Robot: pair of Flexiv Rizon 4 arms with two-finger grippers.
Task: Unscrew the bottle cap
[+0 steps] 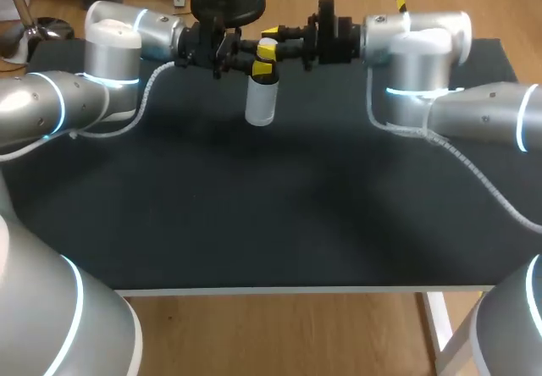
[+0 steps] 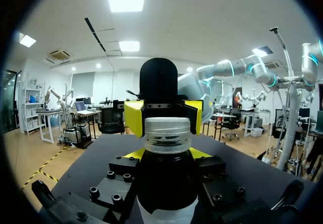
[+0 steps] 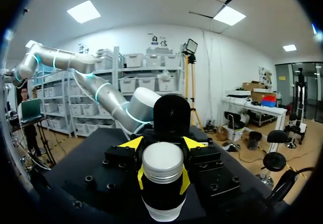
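Evidently, over the far side of the table [image 1: 254, 215], the left arm [image 1: 110, 54] and the right arm [image 1: 419, 54] meet head-on so that one can steady the bottle [image 1: 261, 101] while the other turns its top. The bottle stands upright, apparently on the table, its shoulder clamped between the fingers of the left gripper [image 2: 166, 156]. The right gripper [image 3: 162, 179] is closed on the cap [image 3: 161, 163] from both sides, seemingly placed to twist it.
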